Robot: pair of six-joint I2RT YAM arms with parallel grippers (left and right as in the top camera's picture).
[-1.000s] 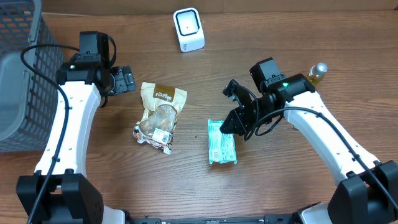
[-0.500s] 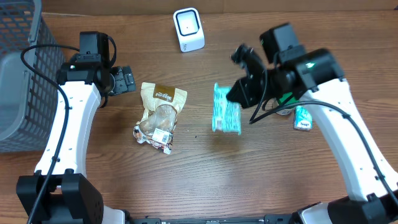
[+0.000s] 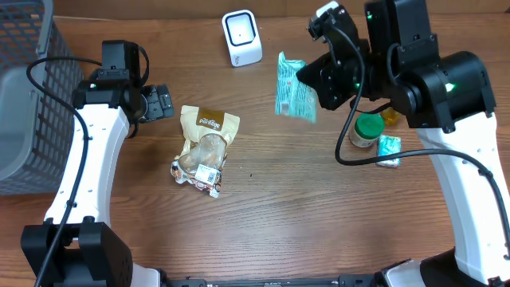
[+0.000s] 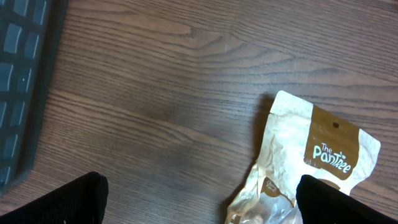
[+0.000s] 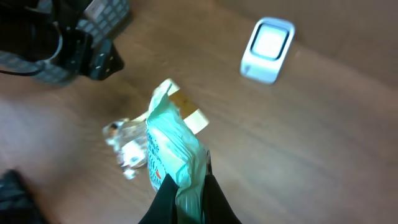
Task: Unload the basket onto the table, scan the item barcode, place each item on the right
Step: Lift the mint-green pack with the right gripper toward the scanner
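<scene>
My right gripper [image 3: 315,86] is shut on a mint-green packet [image 3: 292,88] and holds it in the air, right of the white scanner [image 3: 241,37]. In the right wrist view the packet [image 5: 173,146] stands up out of the pinching gripper [image 5: 190,198], and the scanner [image 5: 267,41] lies beyond it at the upper right. My left gripper [image 3: 158,102] hangs open over the table, just left of a beige snack pouch [image 3: 205,143]. Its wrist view shows the gripper [image 4: 199,204] wide apart, with the pouch [image 4: 314,158] near the right finger.
A grey mesh basket [image 3: 24,88] stands at the far left. Under the right arm are a green-lidded jar [image 3: 366,130], a small mint packet [image 3: 388,150] and a yellowish item [image 3: 390,116].
The right arm has lifted the mint-green packet off the table and carried it up and back, nearer the scanner. The left arm has not moved.
</scene>
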